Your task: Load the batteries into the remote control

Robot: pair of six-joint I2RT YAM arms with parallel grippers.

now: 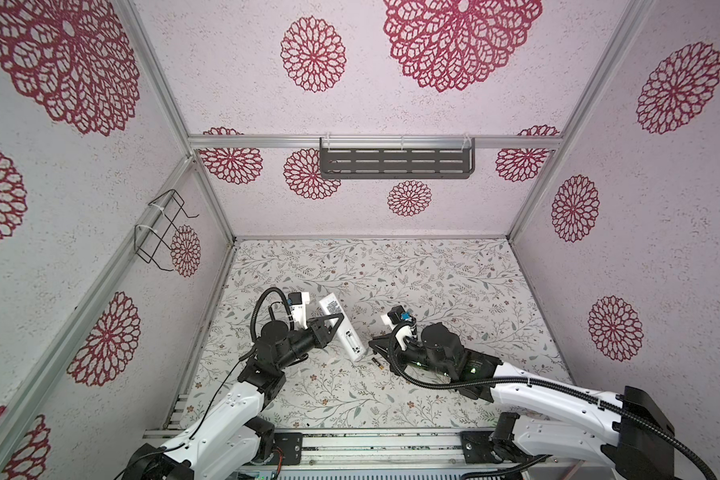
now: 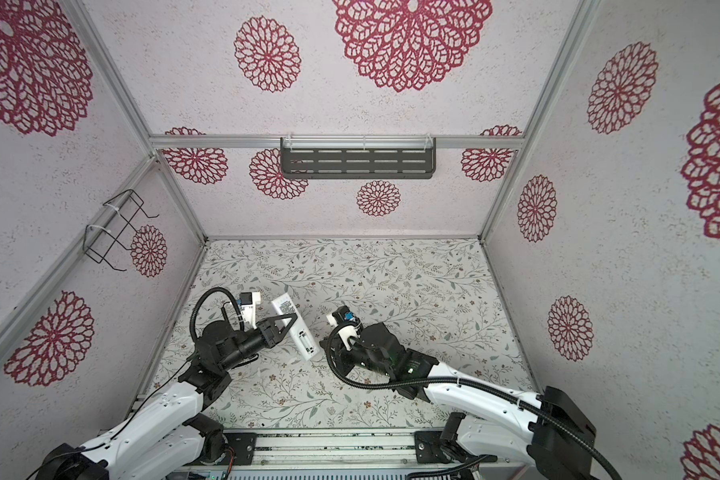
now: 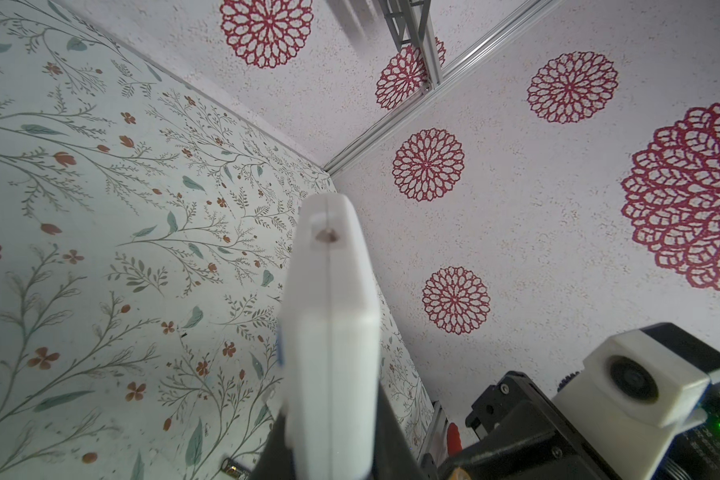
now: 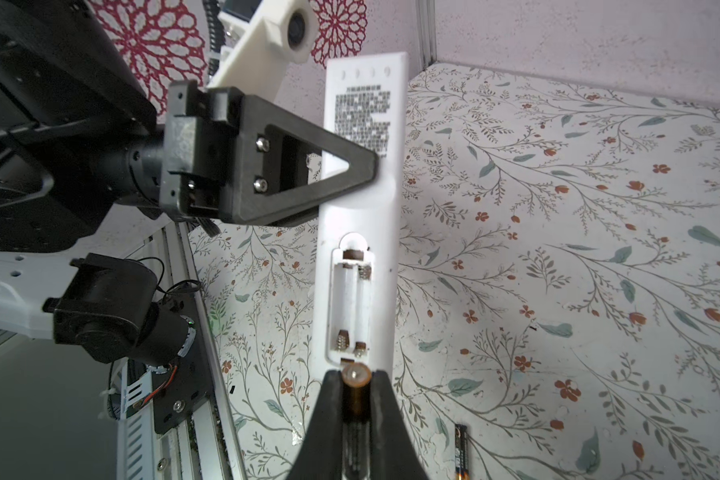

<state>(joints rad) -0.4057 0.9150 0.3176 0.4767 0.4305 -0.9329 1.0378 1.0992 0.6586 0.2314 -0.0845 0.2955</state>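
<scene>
My left gripper [image 1: 336, 323] is shut on the remote control [image 1: 352, 345], holding it above the floral table with its back up. In the right wrist view the remote control [image 4: 360, 208] shows a printed sticker and an open battery compartment [image 4: 350, 303] with both slots empty. My right gripper [image 4: 355, 386] is shut on one of the batteries [image 4: 355, 399], whose gold-coloured end points at the remote's near end, just short of the compartment. A second battery [image 4: 461, 449] lies on the table beside my right gripper [image 1: 373, 345]; the same battery [image 1: 378, 364] shows in a top view.
A dark slotted shelf [image 1: 395, 162] hangs on the back wall and a black wire rack [image 1: 163, 232] on the left wall. A metal rail [image 1: 375, 444] runs along the table's front edge. Patterned walls close in the table on three sides.
</scene>
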